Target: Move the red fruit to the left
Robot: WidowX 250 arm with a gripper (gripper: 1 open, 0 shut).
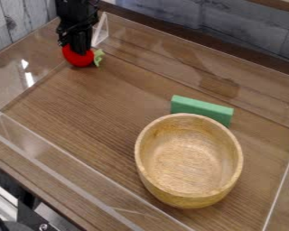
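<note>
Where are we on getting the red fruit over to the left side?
Mostly done, by the look of it: the red fruit is already in the far left corner of the table, well away from the wooden bowl and green block. In hand: the end effector is shut on the fruit, low over the wood. Left: release it and pull clear.
</note>
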